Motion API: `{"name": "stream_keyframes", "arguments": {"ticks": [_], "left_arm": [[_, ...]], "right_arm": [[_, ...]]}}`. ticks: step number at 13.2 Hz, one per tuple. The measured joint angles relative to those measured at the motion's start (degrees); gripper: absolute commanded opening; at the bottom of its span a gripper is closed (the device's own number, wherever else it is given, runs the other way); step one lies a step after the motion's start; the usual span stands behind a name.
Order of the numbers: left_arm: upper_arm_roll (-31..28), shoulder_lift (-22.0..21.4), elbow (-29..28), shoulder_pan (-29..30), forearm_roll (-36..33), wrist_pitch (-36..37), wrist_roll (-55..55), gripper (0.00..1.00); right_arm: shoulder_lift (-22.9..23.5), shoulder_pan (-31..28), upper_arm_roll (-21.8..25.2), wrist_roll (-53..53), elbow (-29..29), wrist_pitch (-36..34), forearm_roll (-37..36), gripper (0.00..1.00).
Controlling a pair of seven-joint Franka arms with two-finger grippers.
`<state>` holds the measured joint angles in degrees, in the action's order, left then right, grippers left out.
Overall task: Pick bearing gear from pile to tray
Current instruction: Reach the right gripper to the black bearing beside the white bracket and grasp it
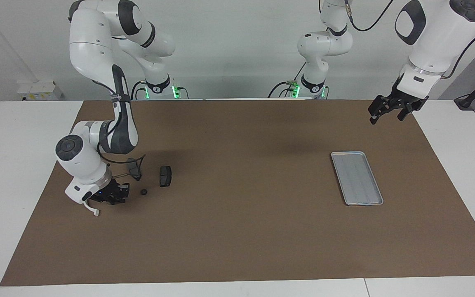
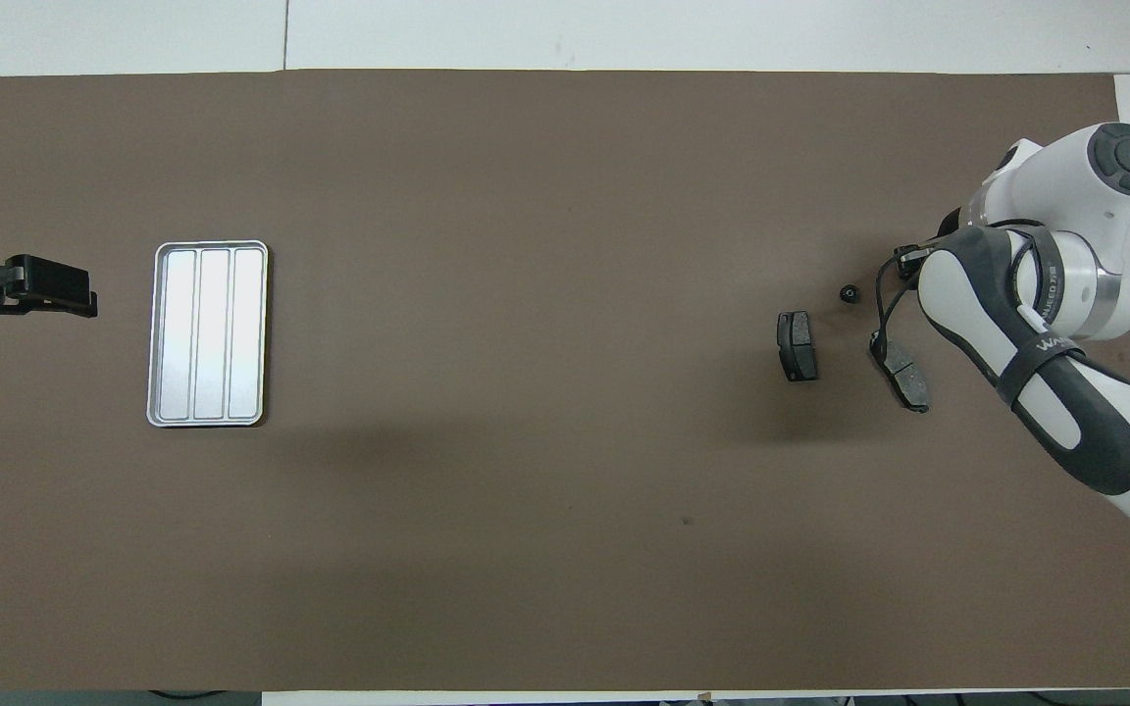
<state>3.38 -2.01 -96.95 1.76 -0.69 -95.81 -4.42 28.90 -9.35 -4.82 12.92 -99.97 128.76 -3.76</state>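
**Facing view.**
- Right hand (image 1: 115, 197): low over the brown mat (image 1: 241, 239) at the right arm's end of the tabletop, wrist bent down. I cannot tell if it is clenched or released, or if it is grasping anything.
- Small black round piece (image 1: 143, 192): on the mat just beside this hand, toward the left arm's end, not touching it.
- Two dark plates lie near the hand. One (image 1: 133, 168) is close by the wrist, nearer to the robots than the hand. The other (image 1: 165, 176) is a little past the round piece.
- Small white curved piece (image 1: 93, 211): at the edge of the wrist. I cannot tell if it lies loose on the mat.
- Left hand (image 1: 386, 117): raised over the mat corner at the left arm's end, released with its fingers apart, holding nothing. That arm waits.
- Tray (image 1: 357, 178): flat on the mat, well apart from the right hand and near the left one. Nothing shows in it.

**Overhead view.**
- The right hand is mostly covered by its own arm.
- The round piece (image 2: 848, 292) is just beside that arm.
- One plate (image 2: 796, 345) lies clear of the arm, and the other (image 2: 903, 378) sits at the arm's edge.
- Left hand (image 2: 75, 294): beside the tray (image 2: 209, 333), not over it.
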Motion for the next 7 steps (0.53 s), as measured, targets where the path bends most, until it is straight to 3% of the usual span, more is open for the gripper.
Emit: {"name": "stream_keyframes", "arguments": {"ticks": [4,7], "left_arm": [[0.0,0.0,0.0,0.0,0.0,0.0,0.0,1.0],[0.0,0.0,0.0,0.0,0.0,0.0,0.0,1.0]], "right_arm": [[-0.2,0.37,-0.25,0.01,1.62,-2.1,-0.2,0.0],[-1.15,1.99,-0.73,-0.39,10.71,-12.36,-0.35,0.0]]}}
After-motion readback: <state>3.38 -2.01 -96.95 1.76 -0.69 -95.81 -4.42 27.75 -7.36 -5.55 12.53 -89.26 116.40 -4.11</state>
